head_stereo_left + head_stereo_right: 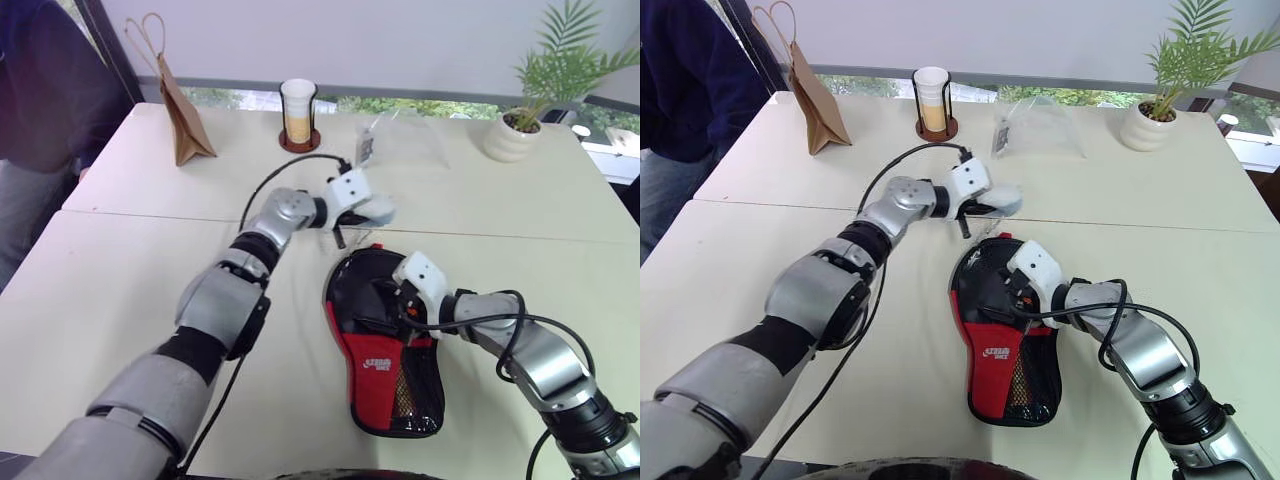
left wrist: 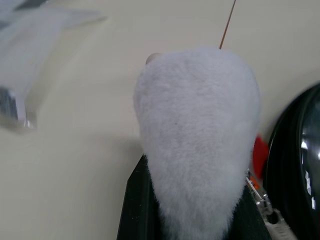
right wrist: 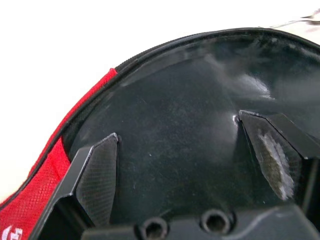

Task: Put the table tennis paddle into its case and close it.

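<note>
Using the case (image 1: pixel 385 345) as the landmark: it lies flat on the tabletop (image 1: pixel 120 290), round end away from the robot, red logo panel and mesh end toward it. Up and left of its round end, the left pincer (image 1: pixel 372 212) is clenched, hovering just past the rim, and I can make out a white fluffy thing in it. The paddle I can't pick out for sure; the glossy black face showing in the case's round part is the case's own cover. Over the case's right half, the right pincer (image 3: pixel 187 165) is spread wide and pressed down on that black surface, likely pinning it.
</note>
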